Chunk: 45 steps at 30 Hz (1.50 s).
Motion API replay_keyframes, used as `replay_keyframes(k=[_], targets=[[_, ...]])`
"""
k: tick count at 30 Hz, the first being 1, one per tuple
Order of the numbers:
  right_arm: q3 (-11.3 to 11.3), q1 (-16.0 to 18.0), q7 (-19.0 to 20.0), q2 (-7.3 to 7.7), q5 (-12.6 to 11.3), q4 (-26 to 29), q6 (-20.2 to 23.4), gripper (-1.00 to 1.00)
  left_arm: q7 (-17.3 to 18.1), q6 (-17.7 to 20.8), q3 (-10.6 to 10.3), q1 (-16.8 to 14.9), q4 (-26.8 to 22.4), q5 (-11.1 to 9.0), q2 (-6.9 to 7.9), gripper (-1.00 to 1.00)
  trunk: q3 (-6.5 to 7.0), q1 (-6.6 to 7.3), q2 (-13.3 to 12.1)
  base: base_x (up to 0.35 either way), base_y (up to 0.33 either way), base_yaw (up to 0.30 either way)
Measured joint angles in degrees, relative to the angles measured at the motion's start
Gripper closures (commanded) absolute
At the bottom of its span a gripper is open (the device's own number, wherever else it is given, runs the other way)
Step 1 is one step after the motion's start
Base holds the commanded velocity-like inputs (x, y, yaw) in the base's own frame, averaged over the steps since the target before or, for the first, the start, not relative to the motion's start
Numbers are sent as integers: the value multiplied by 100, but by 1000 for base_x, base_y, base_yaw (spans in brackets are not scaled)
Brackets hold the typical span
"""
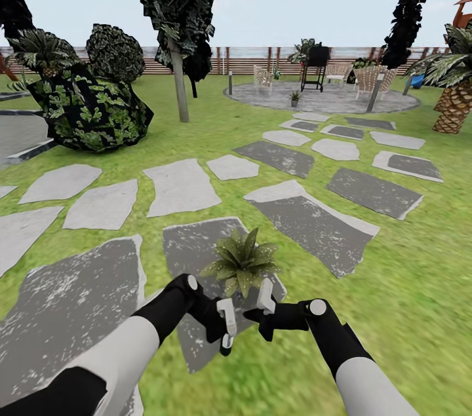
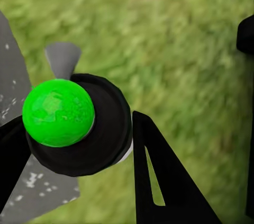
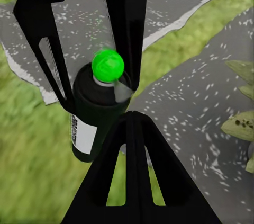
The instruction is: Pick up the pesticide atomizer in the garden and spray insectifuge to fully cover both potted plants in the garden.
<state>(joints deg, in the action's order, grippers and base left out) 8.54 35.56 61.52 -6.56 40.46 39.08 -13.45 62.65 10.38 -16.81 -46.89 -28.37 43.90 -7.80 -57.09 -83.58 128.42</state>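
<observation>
In the garden, a dark, blocky bush (image 1: 88, 108) with pale green leaf patches sits on the lawn (image 1: 419, 272) at far left; beside it rises a bare grey tree trunk (image 1: 178, 85) under a ragged black crown; flat, irregular stepping stones (image 1: 180, 185), some pale and smooth, some dark and white-flecked, fan across the grass towards a round grey patio (image 1: 341, 101); a short bollard lamp (image 1: 230, 82) stands at its near edge, a black grill (image 1: 316, 65) and woven chairs (image 1: 370, 78) stand on it, and a slatted brown fence (image 1: 249, 61) runs behind.

In the foreground the left gripper (image 1: 226, 331) is closed around the pesticide atomizer (image 2: 100, 128), a dark round-shouldered bottle with a glossy green ball tip (image 2: 58, 112), its black fingers (image 2: 159, 181) flanking the body; the right wrist view shows the same bottle (image 3: 98, 113) upright with a white label strip, clamped between those fingers over grass and stone.

Just ahead of both claws, one potted plant (image 1: 242, 262), a low rosette of pointed, pale-speckled leaves, sits on a dark speckled slab; its leaf tips (image 3: 241, 123) appear beside the right gripper (image 1: 265, 303), whose fingers (image 3: 114, 181) are pressed together and hold nothing; the second potted plant (image 1: 295, 98) stands small on the patio, well apart.

At far right a scaly-trunked palm (image 1: 455, 105) leans in.
</observation>
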Motion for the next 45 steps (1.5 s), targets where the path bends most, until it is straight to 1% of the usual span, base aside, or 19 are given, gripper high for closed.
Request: replay_keyframes(k=[5, 12, 25, 30, 40, 45], targets=[[0, 0, 0, -2, 0, 0, 0, 100, -49, 0, -1, 6, 3, 0, -65, 100, 0, 0, 0, 0, 0, 0], [-6, 0, 0, -17, 0, -2, 0, 100, -195, 0, -9, 19, 12, 1, -95, 100, 0, 0, 0, 0, 0, 0], [-6, 0, 0, -28, 0, -1, 0, 100, -200, -8, -14, 24, 52, -7, -164, 100, 0, 0, 0, 0, 0, 0], [-7, 0, 0, -28, 1, 0, 0, 100, -200, -150, -18, 24, 62, -7, -170, 100, 0, 0, 0, 0, 0, 0], [-7, 0, 0, -28, 0, -1, 0, 100, -200, -167, -17, 24, 74, -6, -170, 100, 0, 0, 0, 0, 0, 0], [-9, 0, 2, -28, 0, -2, 0, 100, -194, -181, -36, 24, 88, 28, -102, 100, 0, 0, 0, 0, 0, 0]])
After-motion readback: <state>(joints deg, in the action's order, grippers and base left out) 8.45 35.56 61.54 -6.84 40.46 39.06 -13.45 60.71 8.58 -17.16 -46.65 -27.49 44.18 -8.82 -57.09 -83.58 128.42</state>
